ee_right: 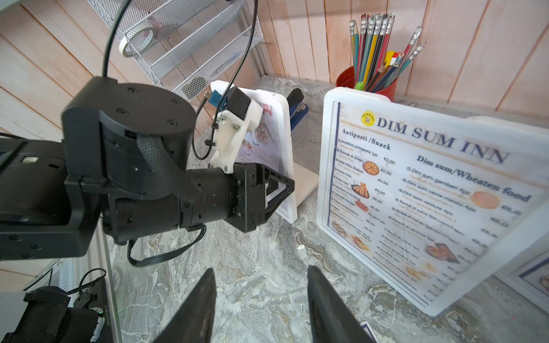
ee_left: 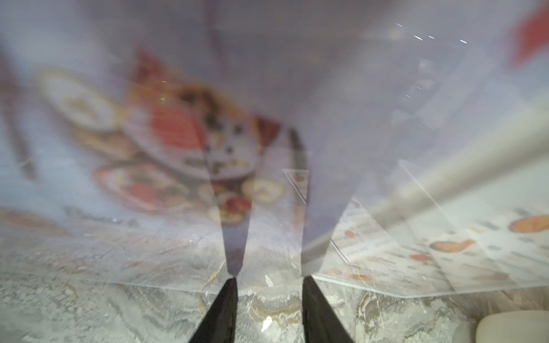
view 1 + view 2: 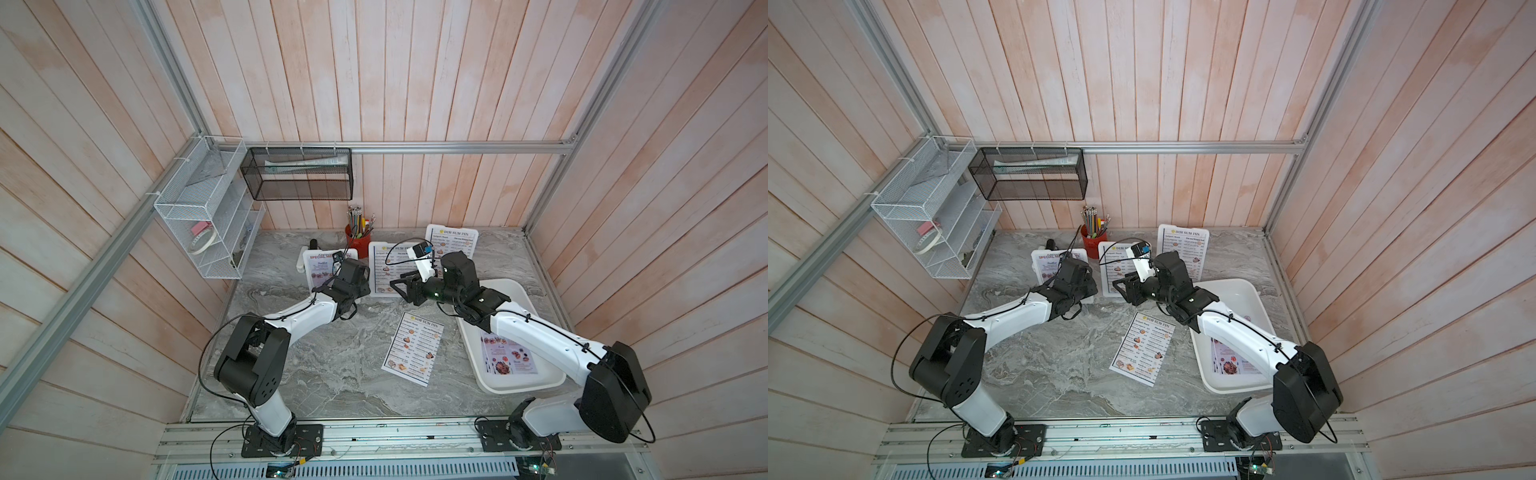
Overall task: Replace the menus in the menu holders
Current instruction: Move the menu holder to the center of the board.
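Three white menu holders stand at the back of the marble table. The left holder (image 3: 309, 262) carries a lilac SPECIAL MENU (image 2: 166, 133). The middle holder (image 1: 326, 166) and the right holder (image 3: 453, 245) each show a DIM SUM INN menu. Another DIM SUM INN menu (image 3: 413, 347) lies flat on the table. My left gripper (image 2: 270, 279) stands open, its fingertips against the lower front pane of the left holder, with nothing between them. High in front of the middle holder, my right gripper (image 1: 261, 273) is open and empty.
A large white tray (image 3: 519, 384) at the right holds lilac special menus (image 3: 509, 359) under my right arm. A red pencil cup (image 1: 368, 80) and a blue stapler (image 1: 298, 107) stand behind the holders. A white wire rack (image 3: 208, 216) and a black mesh basket (image 3: 299, 174) hang on the walls.
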`<state>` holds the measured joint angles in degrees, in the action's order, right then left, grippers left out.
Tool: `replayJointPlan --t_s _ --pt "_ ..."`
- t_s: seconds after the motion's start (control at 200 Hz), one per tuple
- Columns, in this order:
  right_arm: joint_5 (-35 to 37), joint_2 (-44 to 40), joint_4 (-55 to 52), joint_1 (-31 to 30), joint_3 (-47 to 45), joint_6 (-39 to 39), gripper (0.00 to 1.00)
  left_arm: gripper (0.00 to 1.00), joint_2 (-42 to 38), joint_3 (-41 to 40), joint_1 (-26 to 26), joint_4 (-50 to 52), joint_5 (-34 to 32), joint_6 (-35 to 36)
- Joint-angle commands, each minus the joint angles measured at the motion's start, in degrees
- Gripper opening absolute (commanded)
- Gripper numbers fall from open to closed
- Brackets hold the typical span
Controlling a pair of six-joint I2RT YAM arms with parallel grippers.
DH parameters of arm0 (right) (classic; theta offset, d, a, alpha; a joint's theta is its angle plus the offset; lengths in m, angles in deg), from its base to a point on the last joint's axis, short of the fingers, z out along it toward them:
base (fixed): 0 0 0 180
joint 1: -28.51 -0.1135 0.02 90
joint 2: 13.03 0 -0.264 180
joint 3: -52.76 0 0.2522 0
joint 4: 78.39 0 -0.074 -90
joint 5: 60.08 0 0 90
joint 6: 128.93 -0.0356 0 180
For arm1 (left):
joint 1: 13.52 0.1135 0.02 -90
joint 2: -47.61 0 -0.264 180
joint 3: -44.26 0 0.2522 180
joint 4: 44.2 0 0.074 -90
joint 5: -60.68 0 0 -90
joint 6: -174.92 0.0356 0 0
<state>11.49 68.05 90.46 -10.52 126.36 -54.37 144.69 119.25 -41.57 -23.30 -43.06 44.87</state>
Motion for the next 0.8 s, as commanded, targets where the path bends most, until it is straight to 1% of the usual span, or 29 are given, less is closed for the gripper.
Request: replayJointPlan --t_s 0.0,0.15,0.295,0.445,0.495,0.64,0.79 --pt "1.38 -2.04 -1.44 0.57 -1.22 -0.28 0.5 0.41 1.24 1.6 0.87 -1.78 0.4 1.69" --pt "1.45 -2.76 -1.5 2.03 -2.8 -1.1 0.5 0.43 1.59 1.29 1.66 -2.86 2.23 3.74" --pt "1.09 -3.21 -0.76 4.83 -5.06 -2.16 0.51 0.44 -1.85 -0.92 1.36 -2.68 3.41 3.77" --pt "-0.01 -2.02 0.78 8.93 -7.08 -2.35 0.51 0.47 -6.69 -1.45 0.42 2.08 3.0 4.63" --pt "-0.02 -1.23 1.36 10.04 -7.54 -1.93 0.53 0.47 -8.17 -1.52 0.36 4.59 2.58 4.42" --pt "-0.67 0.92 4.84 12.52 -8.41 -1.22 0.58 0.54 -13.09 -3.99 0.97 10.0 3.52 4.19" --pt "-0.72 5.19 7.34 13.05 -6.61 0.26 0.6 0.64 -19.5 -7.9 3.97 14.75 6.12 4.4"
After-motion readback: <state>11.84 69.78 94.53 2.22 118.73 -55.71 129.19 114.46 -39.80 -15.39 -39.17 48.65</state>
